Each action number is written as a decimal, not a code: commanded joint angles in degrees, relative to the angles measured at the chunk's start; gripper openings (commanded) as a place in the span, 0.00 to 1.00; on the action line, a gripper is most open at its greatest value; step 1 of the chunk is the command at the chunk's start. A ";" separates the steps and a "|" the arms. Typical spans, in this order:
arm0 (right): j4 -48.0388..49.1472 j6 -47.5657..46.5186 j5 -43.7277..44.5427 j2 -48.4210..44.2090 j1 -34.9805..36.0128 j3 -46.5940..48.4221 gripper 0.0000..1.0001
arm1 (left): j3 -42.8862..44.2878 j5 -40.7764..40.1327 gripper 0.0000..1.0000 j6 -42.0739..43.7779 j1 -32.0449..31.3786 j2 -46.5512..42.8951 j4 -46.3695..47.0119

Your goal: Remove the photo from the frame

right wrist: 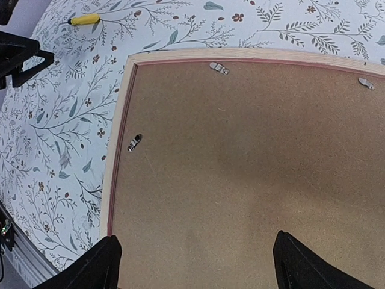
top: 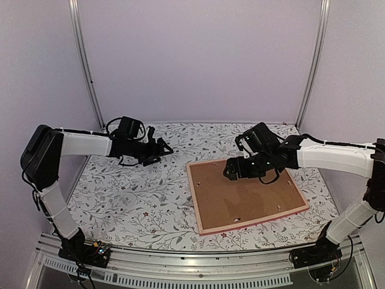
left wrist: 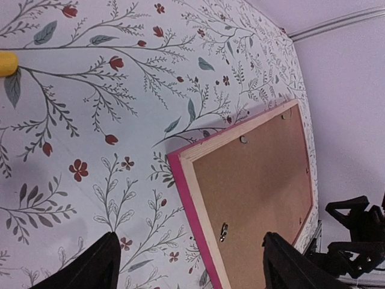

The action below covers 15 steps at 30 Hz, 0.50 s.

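1. The right gripper [right wrist: 195, 265] is hovering with its fingers spread wide and nothing between them, low over the brown backing board [right wrist: 240, 162] in the centre-right of the top view, probably lining up on a fastening
2. The left gripper [left wrist: 189, 271] is also standing wide open and empty, hanging over the flowered table [top: 132, 198] in the left centre of the top view, well apart from the work, likely waiting to steady or lift something
3. The frame [left wrist: 179, 180] is lying face down in the lower right of the top view, its pink border showing only as a thin edge around a pale wooden rim, so the back is facing the arms
4. Small metal clips [right wrist: 135, 142] are sitting along the rim and overlapping the board, apparently pinning it in
5. The photo is not showing in any view; I am judging it to be lying under the board, inside the frame
6. A yellow object [right wrist: 84, 19] is resting on the table in the upper left of the right wrist view, too small to identify
7. No brand, label or writing is showing anywhere; the table is carrying only a leaf-and-flower print
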 commanded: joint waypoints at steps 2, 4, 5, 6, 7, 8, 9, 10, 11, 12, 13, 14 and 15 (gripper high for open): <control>-1.78 -1.92 1.95 2.13 4.61 1.63 0.87 | 0.21 -1.98 0.83 -0.04 -3.29 1.22 -0.52; -2.24 -2.18 2.04 4.63 6.51 3.36 0.85 | 0.07 -2.46 0.83 -0.33 -3.95 1.32 -0.54; -2.61 -2.27 2.17 5.99 7.45 4.53 0.84 | -0.05 -2.59 0.83 -0.46 -4.12 1.32 -0.52; -2.98 -2.30 2.51 7.70 8.34 5.36 0.83 | -0.15 -2.56 0.83 -0.45 -4.22 1.32 -0.50; -3.43 -2.26 3.00 8.68 9.06 6.26 0.82 | -0.16 -2.62 0.83 -0.33 -4.33 1.34 -0.52; -4.02 -2.02 3.61 9.84 9.53 6.91 0.81 | -0.04 -2.83 0.83 0.09 -4.36 1.37 -0.61; -4.51 -1.34 4.32 10.64 9.79 7.32 0.81 | 0.36 -3.16 0.83 0.83 -4.44 1.51 -1.04; -4.79 -0.68 5.35 11.39 9.87 7.34 0.80 | 1.09 -3.62 0.82 1.96 -4.56 1.76 -1.69; -4.90 0.41 5.99 11.72 9.85 7.17 0.80 | 2.09 -4.39 0.82 3.26 -4.79 2.33 -2.44; -5.04 1.70 6.68 11.64 9.85 6.80 0.80 | 3.71 -5.52 0.82 4.72 -5.06 3.10 -3.84; -5.25 2.46 7.27 11.30 9.84 6.36 0.80 | 5.52 -6.25 0.82 6.30 -5.40 4.17 -5.22; -5.47 3.50 7.96 10.86 9.80 5.70 0.80 | 7.58 -6.61 0.82 7.99 -5.79 5.94 -6.32; -5.76 4.29 8.62 10.43 9.80 4.81 0.81 | 9.62 -7.22 0.82 9.41 -6.17 7.30 -7.17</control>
